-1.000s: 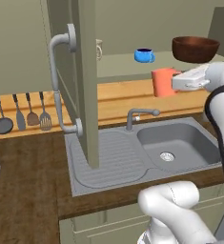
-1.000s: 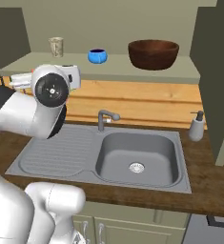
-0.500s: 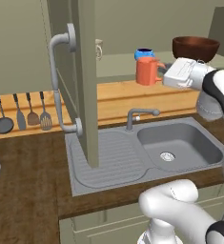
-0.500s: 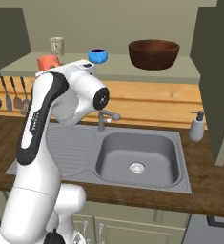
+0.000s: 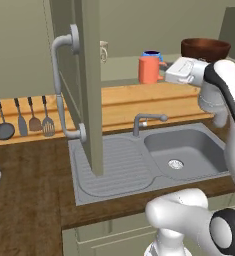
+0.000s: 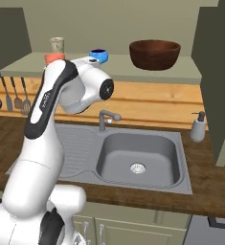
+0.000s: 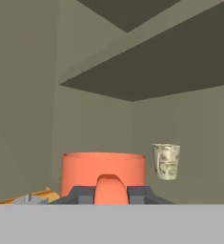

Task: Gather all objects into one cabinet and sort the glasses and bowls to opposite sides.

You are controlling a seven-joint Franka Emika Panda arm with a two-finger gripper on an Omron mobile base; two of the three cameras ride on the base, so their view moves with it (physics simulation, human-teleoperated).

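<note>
**Orange-red mug held at the cabinet shelf**

The orange-red mug point(image 5: 149, 69) is a plain, smooth cylinder with a rounded handle. In the hand view the two dark fingertips point(image 7: 83, 194) of the tool point(image 7: 111, 195) stand on both sides of this handle and pinch it. The mug is at the level of the flat shelf point(image 6: 114, 71) of the olive-green cabinet point(image 5: 91, 75), near its left part; I cannot tell if it touches the shelf.

Behind the mug, deeper on the shelf, stands the pale beige patterned cup point(image 7: 166, 161), a little conical and upright. The squat bright-blue cup point(image 6: 98, 55) is just beside the mug, and the wide dark-brown bowl point(image 6: 154, 54), round and deep, is well apart on the right side.

The white arm is bent at the elbow and its hand reaches level toward the shelf, over the wooden surface point(image 5: 154, 100) and the grey metal sink point(image 6: 138, 155).
</note>
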